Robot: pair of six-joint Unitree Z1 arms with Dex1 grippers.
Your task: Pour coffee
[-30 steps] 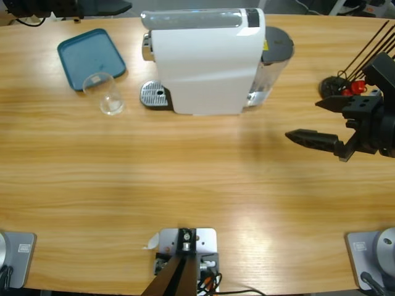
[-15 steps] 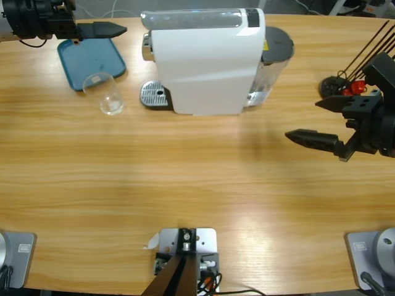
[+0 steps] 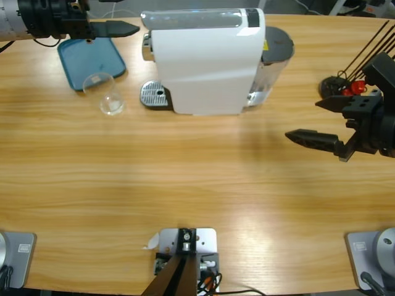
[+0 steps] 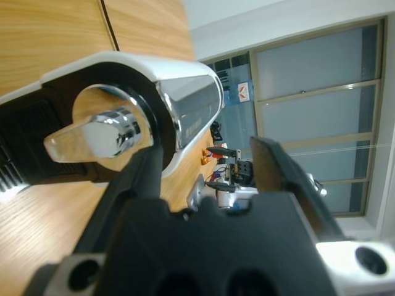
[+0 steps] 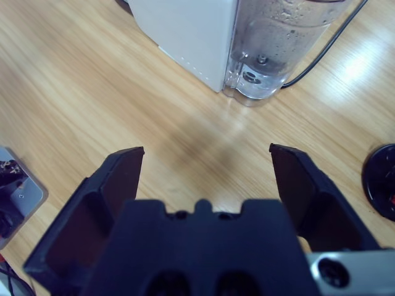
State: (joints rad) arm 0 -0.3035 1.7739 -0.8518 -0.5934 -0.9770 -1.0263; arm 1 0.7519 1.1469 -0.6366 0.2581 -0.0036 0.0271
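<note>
The white coffee machine (image 3: 203,61) stands at the table's back middle, with a silver drip grate (image 3: 154,94) at its left foot. A clear glass (image 3: 106,94) stands left of the grate, at the edge of a blue tray (image 3: 89,55); no coffee shows in it. My left gripper (image 3: 125,23) hovers open over the tray's far side and points at the machine's left end. In the left wrist view a silver knob (image 4: 99,132) on the machine's front sits just past the open left gripper (image 4: 210,166). My right gripper (image 3: 302,118) hangs open and holds nothing, right of the machine.
The machine's clear water tank (image 5: 278,43) and a black cable (image 5: 321,55) lie ahead of the right gripper (image 5: 203,163). A black stand with thin rods and red pieces (image 3: 345,86) sits at the far right edge. Bare wood (image 3: 185,179) spreads across the front half.
The left arm has come in from the top left corner and moved right over the tray toward the machine. The right arm, glass and machine have not moved.
</note>
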